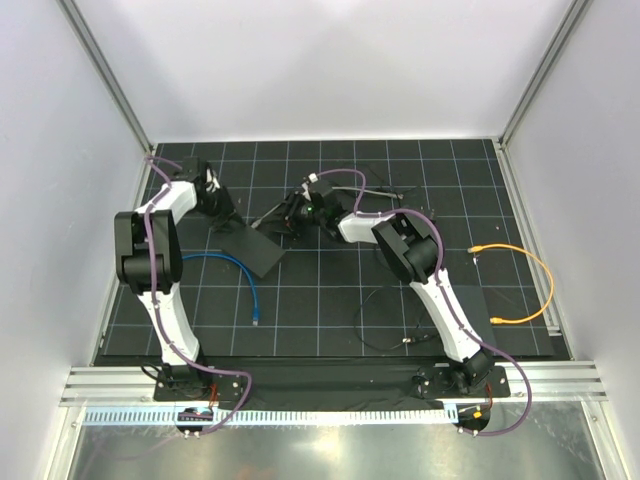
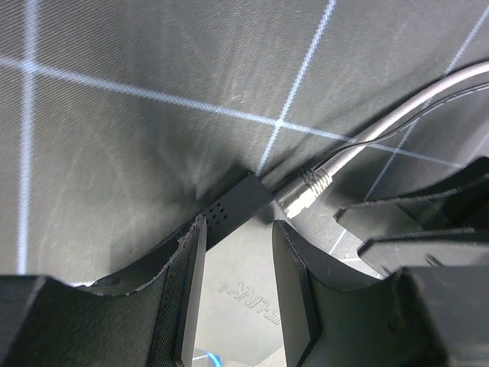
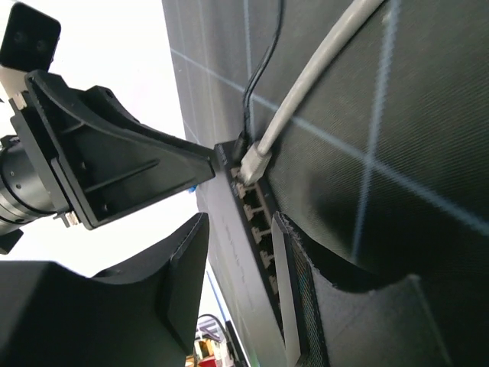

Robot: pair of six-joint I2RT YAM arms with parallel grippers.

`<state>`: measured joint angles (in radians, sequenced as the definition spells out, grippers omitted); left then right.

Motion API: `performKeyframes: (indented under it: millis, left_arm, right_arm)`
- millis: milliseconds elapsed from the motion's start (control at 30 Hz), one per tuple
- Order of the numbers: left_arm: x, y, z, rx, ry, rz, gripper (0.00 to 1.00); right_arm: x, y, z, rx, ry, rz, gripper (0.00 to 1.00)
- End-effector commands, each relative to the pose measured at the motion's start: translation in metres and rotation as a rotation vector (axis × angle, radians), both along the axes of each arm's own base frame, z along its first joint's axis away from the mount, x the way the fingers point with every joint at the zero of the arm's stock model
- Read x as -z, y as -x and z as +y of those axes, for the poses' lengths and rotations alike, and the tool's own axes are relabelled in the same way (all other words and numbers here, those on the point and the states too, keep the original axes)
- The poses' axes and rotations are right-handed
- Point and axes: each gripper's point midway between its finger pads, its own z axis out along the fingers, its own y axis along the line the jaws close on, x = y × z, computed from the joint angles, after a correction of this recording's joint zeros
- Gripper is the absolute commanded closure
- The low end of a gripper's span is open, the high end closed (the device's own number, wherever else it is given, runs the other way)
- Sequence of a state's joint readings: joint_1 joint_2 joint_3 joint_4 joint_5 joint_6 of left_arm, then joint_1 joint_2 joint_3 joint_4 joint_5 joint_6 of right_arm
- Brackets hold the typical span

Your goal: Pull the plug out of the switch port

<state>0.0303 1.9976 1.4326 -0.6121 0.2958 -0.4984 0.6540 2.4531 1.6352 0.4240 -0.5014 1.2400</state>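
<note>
Top view: plug too small to make out, both wrists crowding the far middle of the counter (image 1: 330, 300). Right wrist view cut the switch (image 3: 243, 294) off at the bottom. Blue cable (image 1: 252, 285) lay left and orange cable (image 1: 541, 266) right, both well apart.

Grey plug (image 3: 250, 162) sat in the end port, black lead (image 3: 260, 73) beside it. Left gripper (image 2: 238, 225) jaws apart over the switch corner. Right gripper (image 3: 241, 222) jaws apart, port edge between.

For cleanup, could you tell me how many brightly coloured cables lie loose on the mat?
2: blue cable beside left arm, orange cable at right edge; others may be hidden.
</note>
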Motion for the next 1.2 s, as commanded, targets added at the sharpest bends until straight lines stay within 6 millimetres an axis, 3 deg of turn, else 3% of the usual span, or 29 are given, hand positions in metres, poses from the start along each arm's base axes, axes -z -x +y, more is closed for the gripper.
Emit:
performKeyframes:
  millis: [0,167,633,733,933,1167]
  left_arm:
    - [-0.005,-0.008,-0.016,0.063,0.088,-0.051,0.56]
    - [0.0,-0.002,-0.038,0.089,0.171,-0.042,0.57]
    - [-0.003,-0.001,-0.038,0.087,0.166,-0.044,0.59]
    - [-0.002,0.002,-0.05,0.113,0.168,-0.039,0.6]
    - [-0.003,0.002,-0.049,0.111,0.163,-0.042,0.6]
    - [-0.003,0.001,-0.048,0.111,0.156,-0.038,0.6]
  right_arm:
    - [-0.012,-0.006,0.006,-0.025,-0.026,-0.036,0.53]
    - [-0.01,-0.006,0.005,-0.018,-0.029,-0.012,0.54]
    - [0.007,-0.005,-0.009,0.056,0.022,0.039,0.65]
    - [0.012,-0.004,-0.004,0.044,0.017,0.048,0.66]
    - [0.014,0.001,0.005,0.032,0.026,0.05,0.66]
    - [0.016,0.007,0.002,0.027,0.025,0.051,0.68]
